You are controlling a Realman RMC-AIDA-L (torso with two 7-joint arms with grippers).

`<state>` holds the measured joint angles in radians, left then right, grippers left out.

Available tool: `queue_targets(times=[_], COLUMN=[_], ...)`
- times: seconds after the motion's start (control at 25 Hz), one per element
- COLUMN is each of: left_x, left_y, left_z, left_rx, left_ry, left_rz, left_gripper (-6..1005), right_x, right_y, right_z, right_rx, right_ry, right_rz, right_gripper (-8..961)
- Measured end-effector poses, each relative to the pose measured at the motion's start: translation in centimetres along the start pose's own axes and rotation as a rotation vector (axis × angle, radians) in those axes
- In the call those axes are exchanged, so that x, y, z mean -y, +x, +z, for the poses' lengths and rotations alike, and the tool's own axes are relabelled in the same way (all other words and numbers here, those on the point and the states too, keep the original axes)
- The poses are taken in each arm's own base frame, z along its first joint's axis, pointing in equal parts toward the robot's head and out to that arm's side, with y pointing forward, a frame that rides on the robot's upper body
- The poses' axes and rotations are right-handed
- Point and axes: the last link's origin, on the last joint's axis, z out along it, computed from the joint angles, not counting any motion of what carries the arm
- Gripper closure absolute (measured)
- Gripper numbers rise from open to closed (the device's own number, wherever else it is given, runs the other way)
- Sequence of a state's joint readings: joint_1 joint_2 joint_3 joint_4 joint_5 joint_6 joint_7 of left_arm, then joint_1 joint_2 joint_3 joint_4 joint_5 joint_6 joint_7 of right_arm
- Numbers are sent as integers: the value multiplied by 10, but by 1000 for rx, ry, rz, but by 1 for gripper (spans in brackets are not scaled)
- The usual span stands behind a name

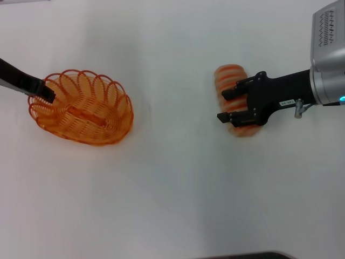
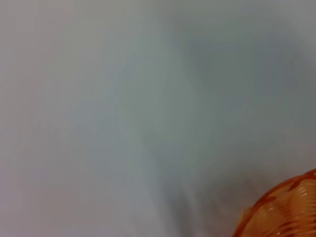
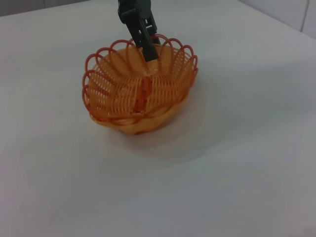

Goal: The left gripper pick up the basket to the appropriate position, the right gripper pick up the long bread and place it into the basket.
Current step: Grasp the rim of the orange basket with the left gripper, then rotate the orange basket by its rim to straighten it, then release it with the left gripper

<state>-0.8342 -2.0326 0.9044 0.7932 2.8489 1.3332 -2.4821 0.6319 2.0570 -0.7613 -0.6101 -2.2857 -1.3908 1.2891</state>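
A plain white table [image 1: 172, 205] fills the scene. Toward its left edge sits an oval orange wire basket [image 1: 81, 108], its scalloped rim level. The left gripper [image 1: 43, 93], a plain black claw reaching in from the left edge, is at the far-left end of the rim, its fingers still apart but closing on the wire loops. The right wrist view confirms this: the black claw is still open at the rim at the basket's far end, and the basket sits flat on the table.

Toward the right edge, well apart from the basket, lies the long bread [image 1: 233, 102], a tan loaf with orange crosswise ridges. The right gripper [image 1: 229, 105], a black claw with a white label and silver-grey wrist, is over the loaf's middle, its fingers spread fairly wide and straddling it. Whether the fingertips already press on the crust cannot be told.

Risks, as a judgement: the basket is about to be held by a thin rim at one end only, so it may swing, tilt or slip free if lifted. The rounded loaf could roll or squirt out if the fingers close off-centre. The basket is only slightly longer than the bread, so a crooked drop could leave the loaf hanging on the rim.
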Motion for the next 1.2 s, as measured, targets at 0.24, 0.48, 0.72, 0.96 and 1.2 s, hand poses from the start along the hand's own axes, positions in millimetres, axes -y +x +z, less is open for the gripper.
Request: queue_targets(times=[0.24, 0.48, 0.72, 0.96, 1.2], left_x=[0, -2, -1, 0, 12], left_y=[0, 0, 1, 3, -5], left_z=[0, 0, -8, -23, -26], left_rx=[-1, 2, -43, -113, -203], left_ry=[-6, -15, -20, -108, -210], left_rz=[-1, -2, -16, -87, -276], left_gripper=[651, 864, 881, 895, 925], right_x=[-1, -2, 0, 0, 0], right_y=[2, 2, 1, -1, -2], right_z=[2, 4, 3, 4, 5], right_rx=[-1, 2, 8, 22, 51], right_ry=[3, 1, 11, 15, 32], right_rz=[1, 2, 5, -10, -35], right_gripper=[353, 353, 354, 354, 355])
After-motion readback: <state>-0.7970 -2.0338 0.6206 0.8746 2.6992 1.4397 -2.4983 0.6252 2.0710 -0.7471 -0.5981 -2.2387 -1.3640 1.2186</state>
